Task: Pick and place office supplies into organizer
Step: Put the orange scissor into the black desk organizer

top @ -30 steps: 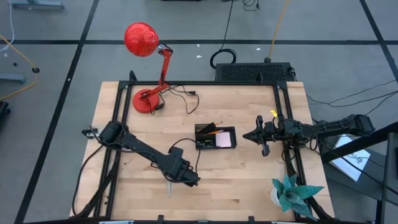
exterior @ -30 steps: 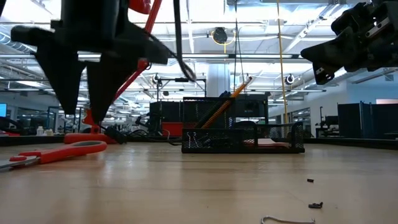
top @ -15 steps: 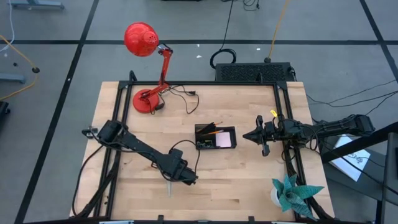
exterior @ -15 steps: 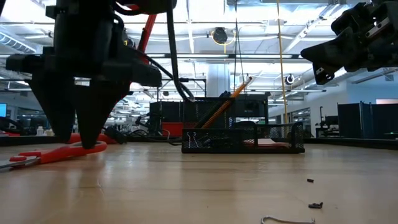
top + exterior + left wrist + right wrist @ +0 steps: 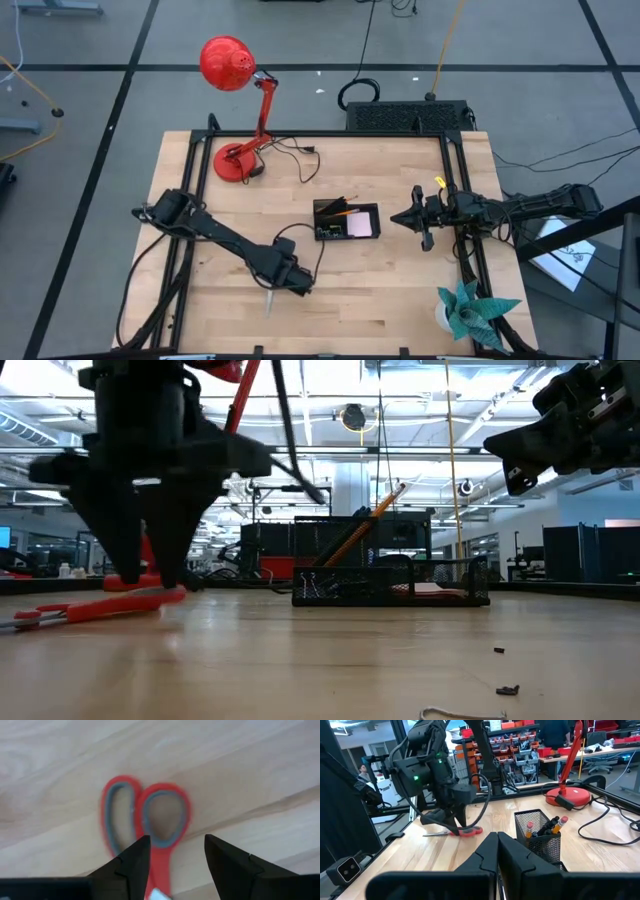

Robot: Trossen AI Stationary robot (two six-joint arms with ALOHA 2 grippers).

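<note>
Red-handled scissors [image 5: 145, 817] lie flat on the wooden table, their blade [image 5: 267, 304] pointing toward the near edge. My left gripper [image 5: 177, 855] points straight down over them and is open; its fingertips stand at table height on either side of the handle's neck [image 5: 150, 582]. The black organizer [image 5: 346, 221] stands mid-table with orange pencils [image 5: 365, 525] upright in it and a pink pad [image 5: 362, 226]. My right gripper [image 5: 395, 219] hovers shut and level, right of the organizer. My left gripper comes at the scissors from above, fingers pointing down across the neck [image 5: 161, 870] just behind the two handle loops. One finger [image 5: 132, 862] stands right at the edge of a loop; whether it touches, I cannot tell. The scissors lie flat on the table.
A red desk lamp [image 5: 235, 110] stands at the far left, a black box with cables [image 5: 405, 117] beyond the far edge, and a teal paper plant [image 5: 470, 310] at the near right corner. Tiny black clips [image 5: 508, 689] and a wire piece [image 5: 460, 712] lie near the front.
My left gripper has sunk down onto the scissors' handle end, drifting slightly toward the table's left edge and tipping upright. The scissors have shifted a little on the table, the blade now slanting slightly.
</note>
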